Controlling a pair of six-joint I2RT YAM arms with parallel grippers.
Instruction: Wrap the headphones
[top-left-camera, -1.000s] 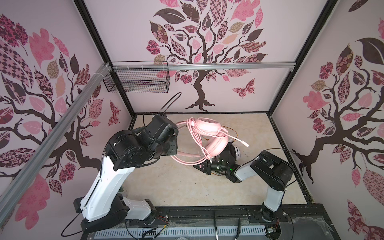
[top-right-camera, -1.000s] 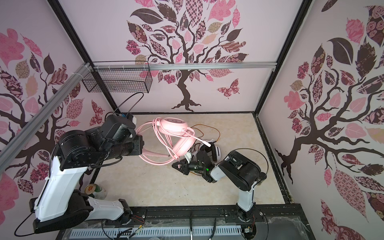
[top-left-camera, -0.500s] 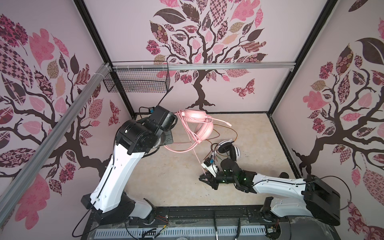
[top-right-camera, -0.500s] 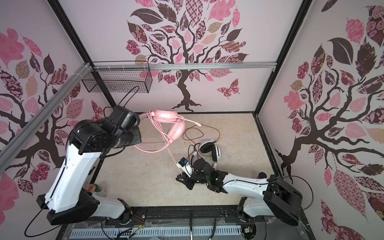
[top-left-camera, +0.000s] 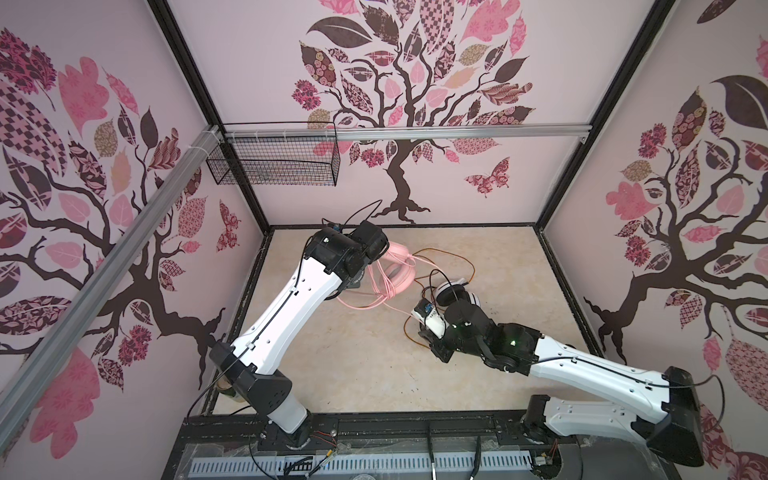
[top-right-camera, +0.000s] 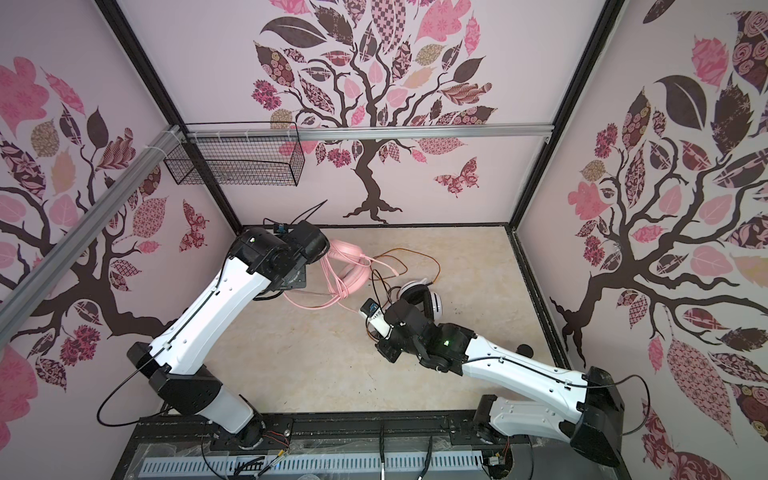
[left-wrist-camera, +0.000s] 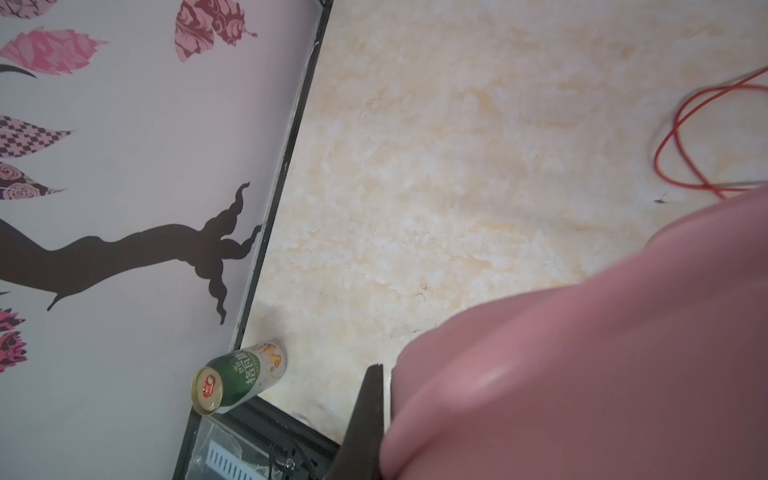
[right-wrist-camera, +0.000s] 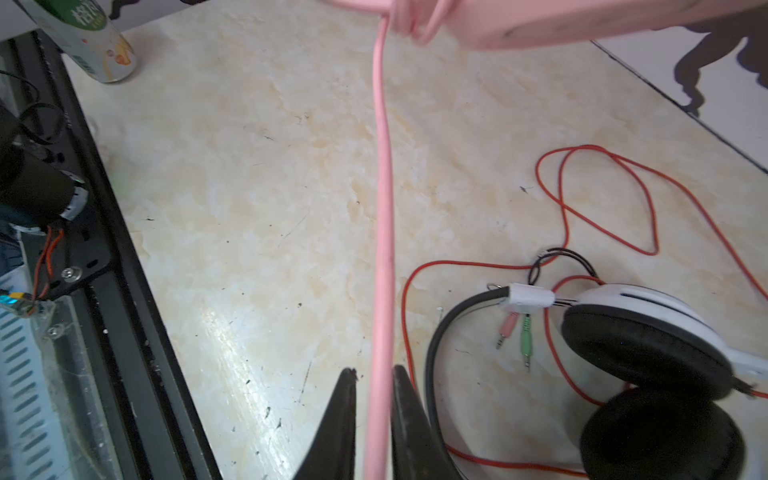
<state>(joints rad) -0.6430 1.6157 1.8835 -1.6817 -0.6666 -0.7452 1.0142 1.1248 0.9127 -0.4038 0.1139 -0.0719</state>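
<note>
Far left of the table: we are holding the pink headset (top-left-camera: 398, 272) with the left arm, and in both top views it is hanging just right of that arm's wrist, seemingly clear of the table (top-left-camera: 353, 365).
Left arm's end: the left gripper (left-wrist-camera: 384, 390) is showing only one dark finger (left-wrist-camera: 370, 415), pressed against a pink earcup (left-wrist-camera: 582, 353). The jaws are squeezed tight, and we are judging that they are clamping the pink headset by a thin part.
Right arm's end: the right gripper (right-wrist-camera: 374, 374) is standing narrow, pinching the pink cable (right-wrist-camera: 384, 208), which is running taut from its fingertips to the headset.
Wrapped so far: several pink loops (top-left-camera: 380, 291) are draping across the headset in both top views, and they are looking slack.
Other headset: the white-and-black headset (right-wrist-camera: 648, 345) is lying on the table right of centre, just beside the right gripper. Its orange-red cable (right-wrist-camera: 602, 199) is sprawling loose and unwrapped.
Step in hand: we are, by our judgement, laying another turn of pink cable around the held headset, with the other headset not yet begun.
Next move: we are needing to carry the pinched cable around the band under tension, without snagging the orange-red cable below.
Bystander: a drink can (left-wrist-camera: 241, 378) is standing at the near-left corner, well apart.
</note>
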